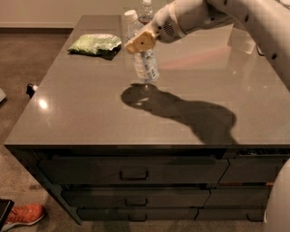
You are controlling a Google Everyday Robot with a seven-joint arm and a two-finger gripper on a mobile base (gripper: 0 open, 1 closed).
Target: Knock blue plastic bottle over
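- The blue plastic bottle [147,66] is held just above the far middle part of the counter [81,106]. It is clear ribbed plastic with a round white cap and a pale blue-and-white label round its body.
- It is tilted, not upright. The cap leans up and to the left, and the base hangs just above the counter top at the far edge of a dark shadow. The base does not lie flat.
- The hand [141,42] — a blocky tan piece on a smooth, rounded white arm [204,16] — lies against the upper half of the bottle, just below its neck, and covers part of the label. The hand is clenched.
- The counter is a broad slab of dark grey, polished stone-like material that gives off soft highlights. Below it are dark drawers [133,173] with slim bar handles.
- A crinkled green snack bag [95,43] lies flat at the far left, well apart from the bottle.
- A second clear bottle [146,8] stands at the far edge, behind the arm.
- An orange-red shoe [25,215] lies on the carpet at lower left.
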